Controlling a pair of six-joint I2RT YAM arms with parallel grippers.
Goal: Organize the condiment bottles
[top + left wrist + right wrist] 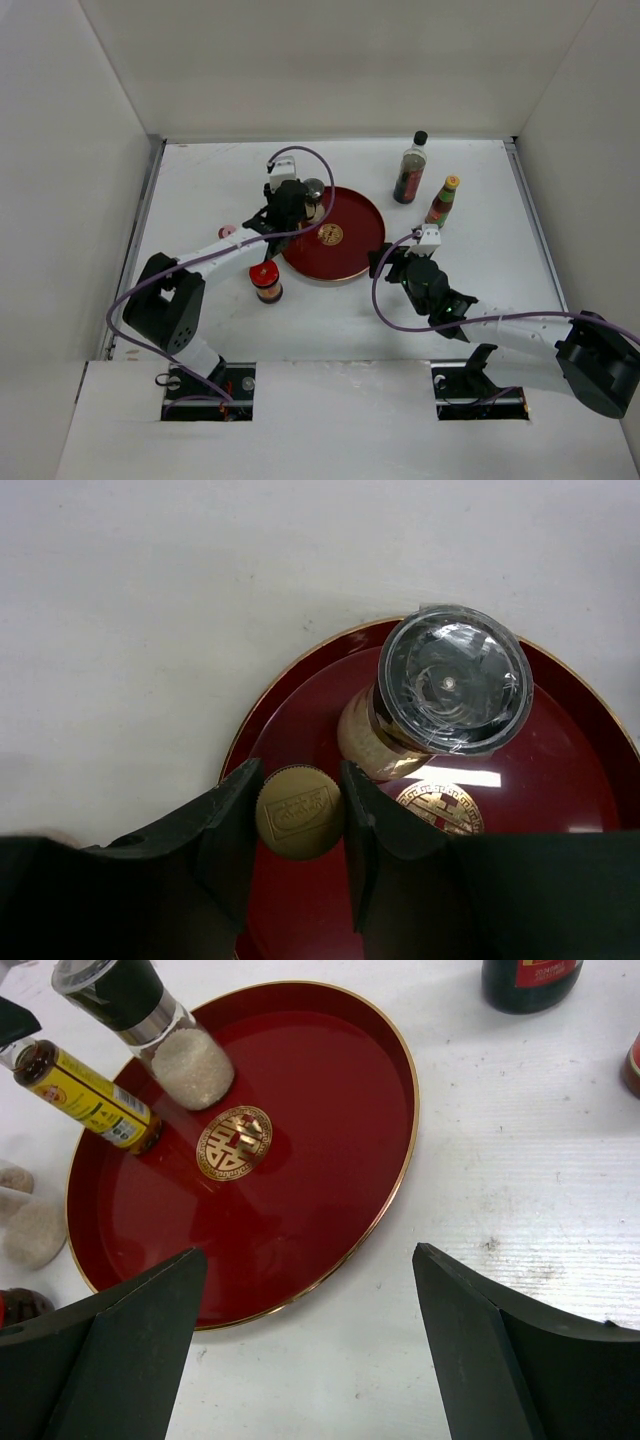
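Observation:
My left gripper (299, 780) is shut on the gold cap of a slim yellow-labelled bottle (92, 1095), which stands on the left part of the round red tray (350, 235). A silver-topped shaker (450, 680) stands on the tray right beside it. My right gripper (310, 1345) is open and empty above the table, just off the tray's near-right rim. A tall dark black-capped bottle (410, 170) and a slim yellow-capped red bottle (442, 203) stand right of the tray. A red-lidded jar (265, 282) and a small pink one (227, 231) are to its left.
Clear containers of pale grains stand on the table by the tray's left rim. White walls close the table on three sides. The left arm (200, 262) reaches across the table's left half, and a purple cable (385, 300) loops near the right arm.

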